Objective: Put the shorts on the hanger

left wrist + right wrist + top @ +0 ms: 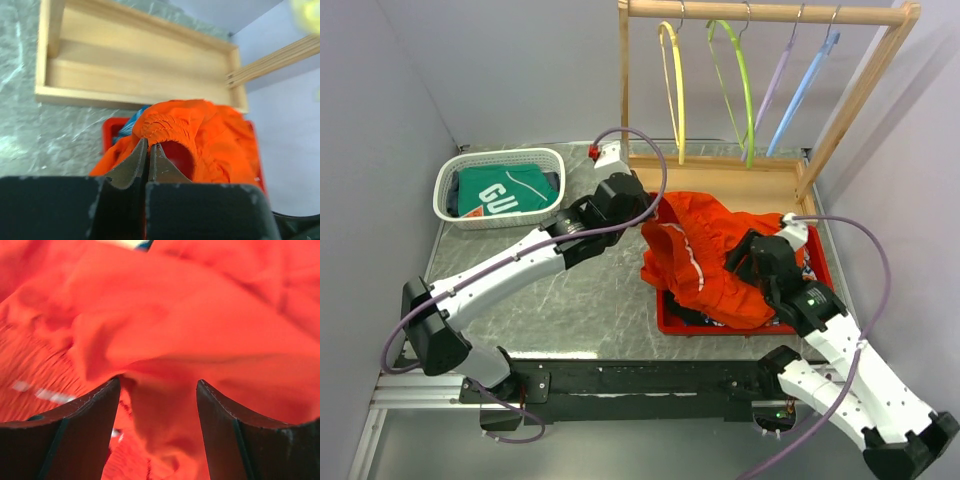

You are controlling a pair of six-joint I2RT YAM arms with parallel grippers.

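Orange shorts (705,262) are heaped on the red tray (672,322) at right-centre of the table, just in front of the wooden rack (720,180). The left gripper (656,207) is at the heap's upper-left end. In its wrist view the gripper (148,150) has its jaws pinched nearly together on a fold of the shorts (210,135), right below the gathered elastic waistband. The right gripper (740,260) sits on the right side of the heap. In its wrist view it (158,405) is spread wide, with loose shorts fabric (200,315) bulging between the fingers (85,430) but not clamped. The shorts are crumpled (leg ends not readable). The long axis runs diagonally in the top view, waistband end up-left toward the left gripper and the bulk down-right over the tray. The yellow hanger (673,85) hangs leftmost on the rack's rail, well apart from the shorts.
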